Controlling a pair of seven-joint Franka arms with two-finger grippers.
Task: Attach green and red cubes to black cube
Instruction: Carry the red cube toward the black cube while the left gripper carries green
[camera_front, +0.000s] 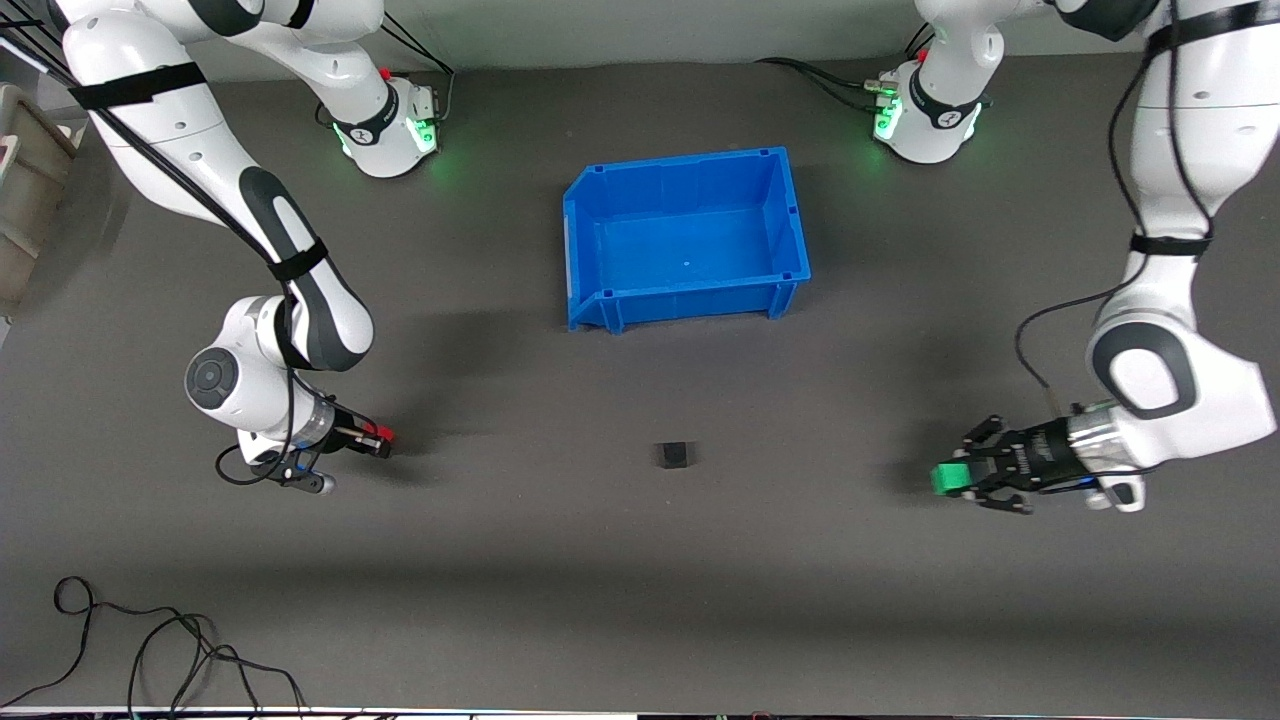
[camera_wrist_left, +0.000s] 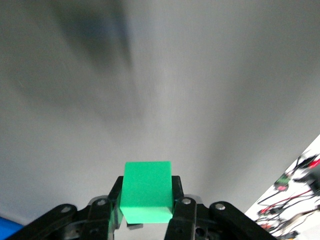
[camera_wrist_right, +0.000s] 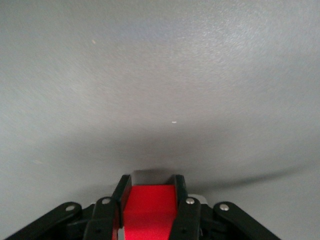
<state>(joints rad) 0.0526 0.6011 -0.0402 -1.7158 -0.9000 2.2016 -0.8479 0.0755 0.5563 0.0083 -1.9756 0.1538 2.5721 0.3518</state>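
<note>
Left gripper (camera_front: 950, 480) clamps the green cube (camera_front: 945, 479) and right gripper (camera_front: 380, 438) the red cube (camera_front: 384, 434), each over bare table, the loose black cube (camera_front: 674, 456) lying between them nearer the camera than the blue bin (camera_front: 590, 205); any misaligned approach could shove it aside.

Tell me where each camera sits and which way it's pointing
Front: high across the table, facing both arms; black cube lies nearer than blue bin.
Left wrist: on the left arm, looking past its end effector shut on green cube.
Right wrist: on the right arm; end effector shut on red cube.
Shared: front also shows both held cubes.
</note>
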